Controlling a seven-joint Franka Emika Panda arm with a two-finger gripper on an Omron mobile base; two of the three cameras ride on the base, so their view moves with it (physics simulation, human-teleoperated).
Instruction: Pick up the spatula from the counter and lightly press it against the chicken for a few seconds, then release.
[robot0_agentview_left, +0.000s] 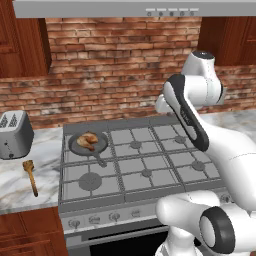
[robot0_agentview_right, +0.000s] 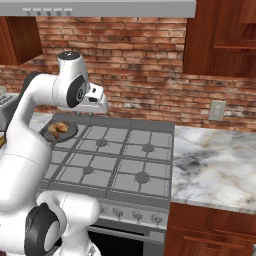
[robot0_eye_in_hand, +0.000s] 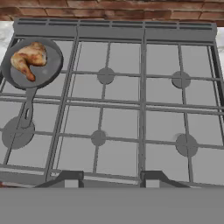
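Red brick wall is running behind a grey gas stove in the left base view, and a marble counter is lying to the stove's left. On that counter the wooden spatula is lying flat, with its blade toward the wall and its handle pointing at the front edge. It is near the stove's left side, and nothing is touching it. A silver toaster is standing behind it, close to the wall. A dark pan is sitting on the rear left burner, and the chicken is resting inside it. The white arm is rising from the lower right and bending over the stove's right half, well apart from the spatula.

From the right base view, the arm is arching up on the left, and its hand is hanging above the stove, well to the right of the pan holding the chicken. More marble counter is stretching away to the stove's right, below a wall outlet.

Seen from the hand view, the camera is looking down on the grates. The gripper is standing open, its dark fingertips showing apart with nothing between them. The pan is lying at upper left, with the chicken in it.
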